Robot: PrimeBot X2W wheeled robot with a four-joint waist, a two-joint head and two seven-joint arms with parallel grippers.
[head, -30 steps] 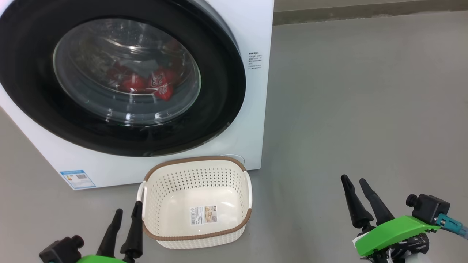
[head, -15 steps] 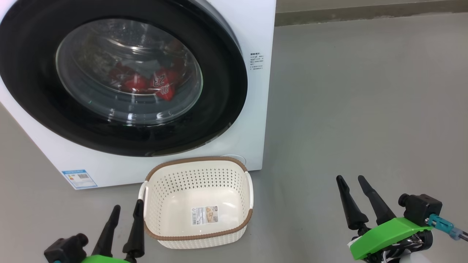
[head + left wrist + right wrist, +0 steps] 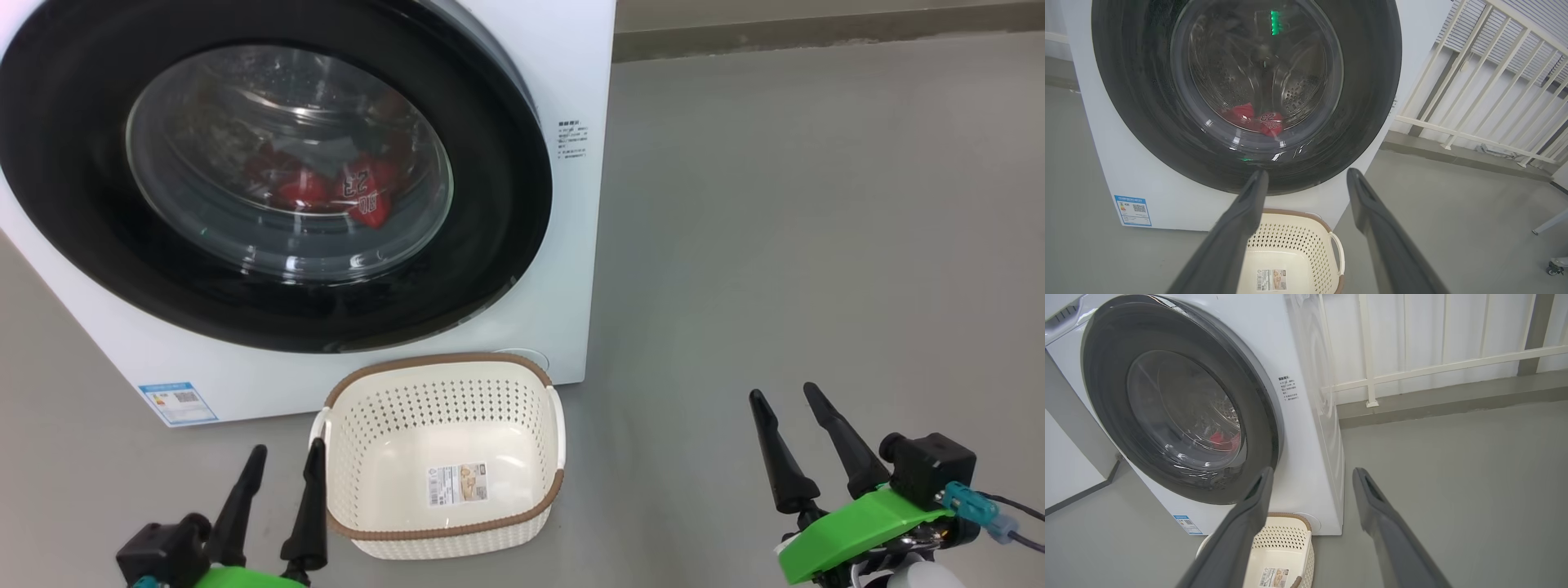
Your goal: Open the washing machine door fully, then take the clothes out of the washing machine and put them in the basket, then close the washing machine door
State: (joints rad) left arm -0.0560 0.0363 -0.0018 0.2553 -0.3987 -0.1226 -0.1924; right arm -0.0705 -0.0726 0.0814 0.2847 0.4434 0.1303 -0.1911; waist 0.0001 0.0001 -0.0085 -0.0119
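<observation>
The white washing machine stands at the left, and its black-rimmed round door lies shut against the front. Through the glass I see the red clothes in the drum, one printed 23. The cream basket sits empty on the floor right below the door. My left gripper is open just left of the basket. My right gripper is open over bare floor to the right. In the left wrist view the door, clothes and basket lie ahead of the open left gripper. In the right wrist view the right gripper points at the machine's lower right corner.
Grey floor stretches to the right of the machine. A low kerb and a white railing run behind it. A blue label marks the machine's lower left corner.
My right gripper has drifted slightly left and up in the head view. The left gripper has shifted a little right, nearer the basket. Door, clothes and basket are as before.
</observation>
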